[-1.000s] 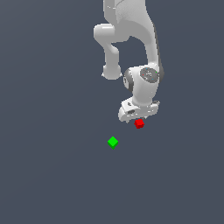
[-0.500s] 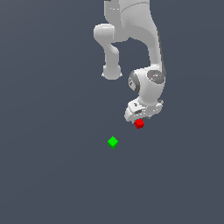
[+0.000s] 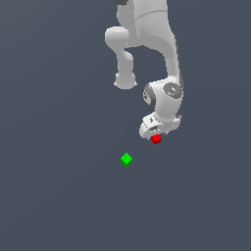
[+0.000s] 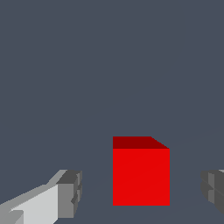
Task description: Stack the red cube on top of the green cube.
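The red cube (image 3: 156,139) lies on the grey floor right under my white gripper (image 3: 158,132). In the wrist view the red cube (image 4: 141,175) stands between my two grey fingertips (image 4: 70,193), which are wide apart and do not touch it. The gripper (image 4: 141,192) is open. The green cube (image 3: 126,159) lies on the floor apart from it, toward the exterior view's left and nearer the camera. The green cube is out of the wrist view.
The white arm (image 3: 147,44) reaches down from the top of the exterior view. The plain grey floor (image 3: 59,196) surrounds both cubes.
The gripper has come lower over the red cube and shifted slightly toward the exterior view's right. Both cubes have stayed in place.
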{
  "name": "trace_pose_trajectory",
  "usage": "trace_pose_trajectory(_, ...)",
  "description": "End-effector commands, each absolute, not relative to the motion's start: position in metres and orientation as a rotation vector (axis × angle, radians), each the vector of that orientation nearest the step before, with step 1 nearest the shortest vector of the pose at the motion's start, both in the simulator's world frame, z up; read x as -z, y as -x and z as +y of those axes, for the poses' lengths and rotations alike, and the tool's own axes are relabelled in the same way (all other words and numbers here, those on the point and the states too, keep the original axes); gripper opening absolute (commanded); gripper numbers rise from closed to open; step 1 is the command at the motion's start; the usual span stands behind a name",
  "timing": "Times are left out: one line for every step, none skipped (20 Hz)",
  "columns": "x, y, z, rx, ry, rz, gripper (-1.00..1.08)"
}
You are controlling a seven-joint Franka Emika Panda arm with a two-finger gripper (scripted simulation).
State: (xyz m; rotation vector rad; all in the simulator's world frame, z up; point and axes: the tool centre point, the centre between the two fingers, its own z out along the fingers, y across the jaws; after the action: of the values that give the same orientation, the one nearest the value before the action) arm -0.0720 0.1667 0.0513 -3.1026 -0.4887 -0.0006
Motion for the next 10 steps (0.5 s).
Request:
trace_pose_trajectory(-0.038,0.073,0.166,-0.001,3.103,-0.489,1.0)
trace_pose_trajectory(-0.034,0.073,0.166,-0.001,3.103,-0.489,1.0)
trace_pose_trajectory(-0.03,0.073,0.166,0.0,3.103,-0.488,1.0)
trace_pose_trajectory(-0.027,0.072,0.166,0.0,3.103,-0.488,1.0)
trace_pose_trajectory(-0.024,0.072,0.166,0.0,3.103,-0.488,1.0)
trace_pose_trajectory(-0.022,0.072,0.166,0.0,3.103,-0.488,1.0)
trace_pose_trajectory(-0.021,0.072,0.166,0.0,3.104,-0.487,1.0)
trace_pose_trajectory(-0.02,0.072,0.166,0.0,3.104,-0.487,1.0)
trace_pose_trajectory(-0.02,0.072,0.166,0.0,3.104,-0.487,1.0)
trace_pose_trajectory(-0.02,0.072,0.166,0.0,3.104,-0.487,-1.0)
